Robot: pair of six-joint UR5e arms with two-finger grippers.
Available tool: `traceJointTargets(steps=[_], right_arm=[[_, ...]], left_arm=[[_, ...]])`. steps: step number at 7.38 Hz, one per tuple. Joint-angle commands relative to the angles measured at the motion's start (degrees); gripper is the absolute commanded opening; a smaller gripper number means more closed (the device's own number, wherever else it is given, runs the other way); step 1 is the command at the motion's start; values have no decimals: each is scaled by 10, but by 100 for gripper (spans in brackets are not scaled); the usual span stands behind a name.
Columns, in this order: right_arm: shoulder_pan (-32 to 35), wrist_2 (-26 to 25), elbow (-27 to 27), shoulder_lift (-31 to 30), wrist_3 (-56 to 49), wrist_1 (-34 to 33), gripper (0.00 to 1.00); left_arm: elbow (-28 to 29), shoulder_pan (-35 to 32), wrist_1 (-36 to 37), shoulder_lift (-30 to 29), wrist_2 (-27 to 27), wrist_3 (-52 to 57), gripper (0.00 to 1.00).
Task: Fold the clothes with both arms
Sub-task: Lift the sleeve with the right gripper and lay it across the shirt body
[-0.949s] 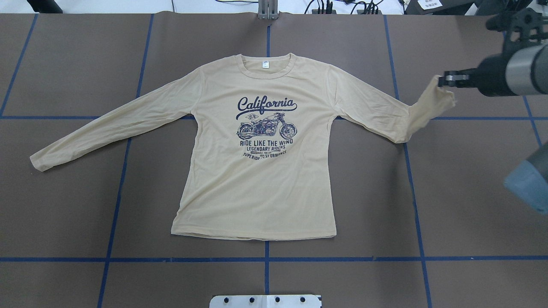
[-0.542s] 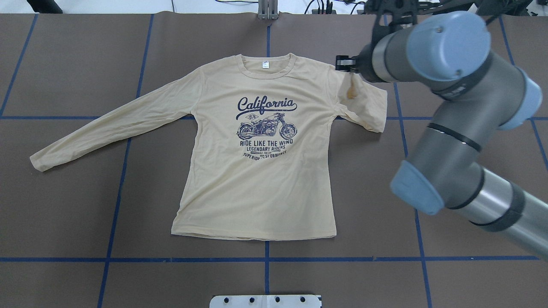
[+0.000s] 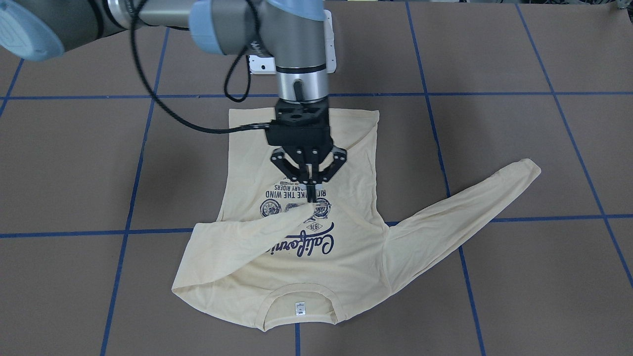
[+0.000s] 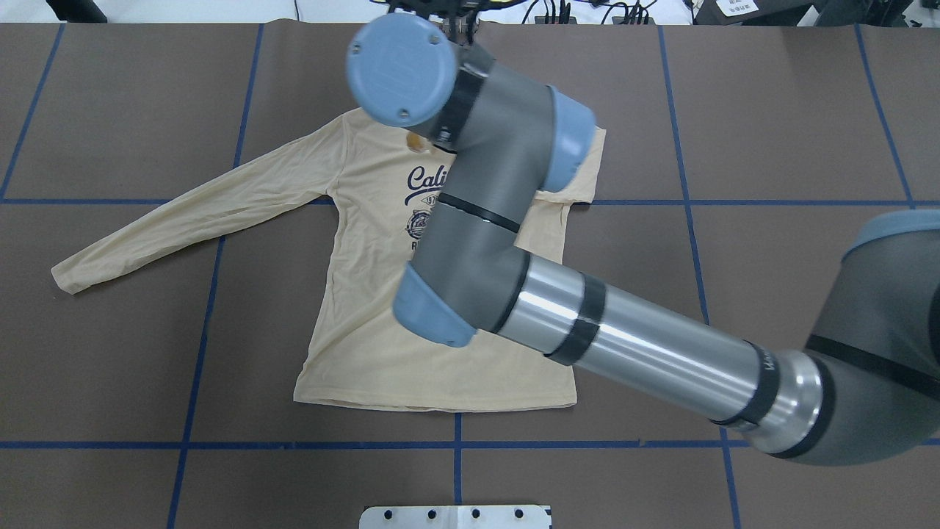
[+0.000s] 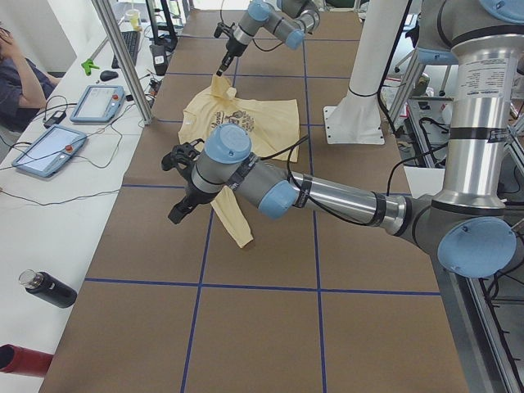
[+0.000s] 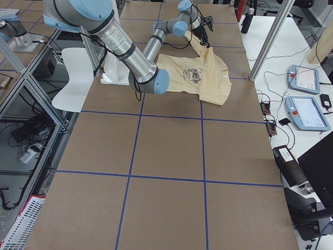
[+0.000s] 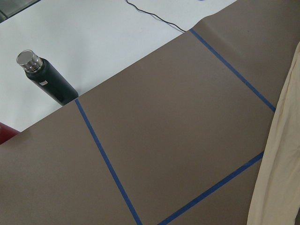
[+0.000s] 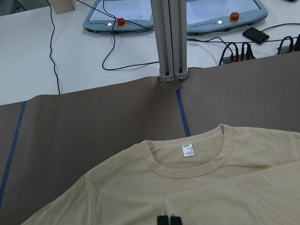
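Note:
The cream-yellow T-shirt (image 4: 367,330) lies print-up on the brown table, with its neck label (image 3: 298,308) towards the far edge. My right gripper (image 3: 310,197) is shut on the cuff of the shirt's right sleeve (image 3: 257,232) and holds it just above the chest print, so the sleeve is folded across the body. Its fingertips show at the bottom of the right wrist view (image 8: 168,220). The left sleeve (image 4: 191,213) lies stretched out flat. My left gripper (image 5: 178,211) hovers near that sleeve's cuff; it is open.
A black bottle (image 7: 49,79) and a red object (image 5: 20,360) lie on the white bench beyond the table's far edge. Teach pendants (image 8: 117,18) and an aluminium post (image 8: 168,42) stand at the far edge. The white base plate (image 4: 455,516) sits at the near edge.
My right gripper has carried the right sleeve's cuff leftwards, from beyond the shirt's right side to over the chest print. The sleeve now lies folded over the body.

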Motion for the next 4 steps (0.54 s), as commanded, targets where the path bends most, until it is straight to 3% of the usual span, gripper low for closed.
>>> traceJointTargets(steps=[1, 2, 3, 4], right_arm=[[-22, -34, -181, 125, 47, 16, 0], [-26, -34, -211, 139, 85, 31, 5], [-28, -34, -273, 190, 138, 33, 68], [-35, -34, -314, 226, 161, 47, 98]], left_arm=[[0, 0, -1, 0, 0, 0, 100], [1, 0, 0, 0, 0, -1, 100], [1, 0, 0, 0, 0, -1, 100], [0, 0, 0, 0, 0, -2, 100]])
